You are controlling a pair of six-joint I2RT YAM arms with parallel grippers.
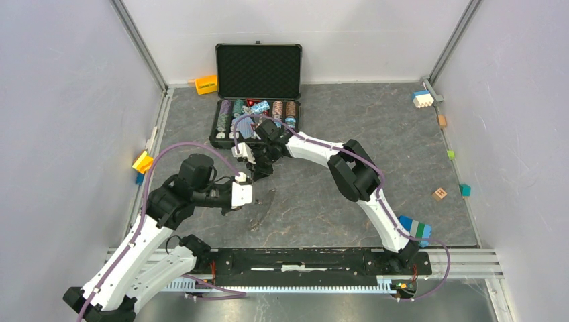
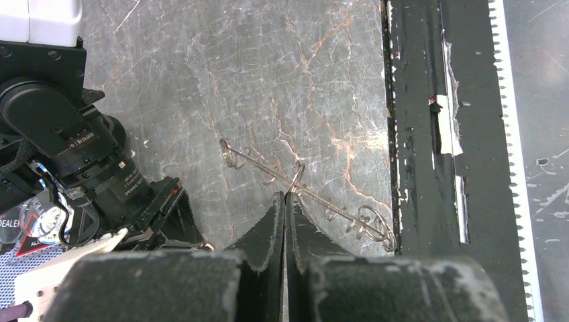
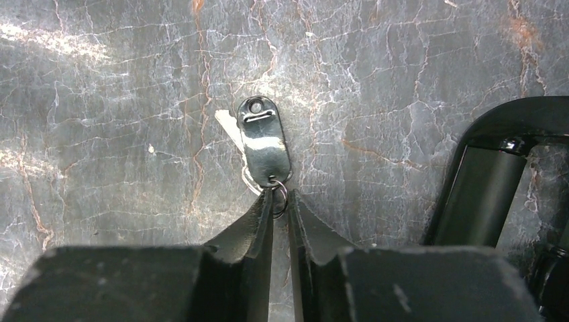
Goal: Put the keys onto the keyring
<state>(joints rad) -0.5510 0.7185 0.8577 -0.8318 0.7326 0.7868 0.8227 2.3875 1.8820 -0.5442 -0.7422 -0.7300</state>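
My right gripper [image 3: 280, 196] is closing on a small split ring [image 3: 280, 194] that hangs from a key [image 3: 265, 137] with a dark oval head and a silver blade behind it, lying on the marbled table. My left gripper [image 2: 285, 196] is shut on nothing, above a thin wire loop [image 2: 297, 176]. A long thin wire with curled ends [image 2: 349, 218] crosses under its tips. In the top view the left gripper [image 1: 253, 196] and right gripper [image 1: 251, 169] are close together at mid-table. The toothed grey keyring is out of view.
An open black case [image 1: 258, 70] holding poker chips [image 1: 258, 111] stands just behind the grippers. Small blocks lie along the edges: orange [image 1: 206, 84], yellow [image 1: 142, 162], white-blue [image 1: 422, 98], wooden [image 1: 439, 194]. The black base rail [image 2: 416, 134] runs along the near edge.
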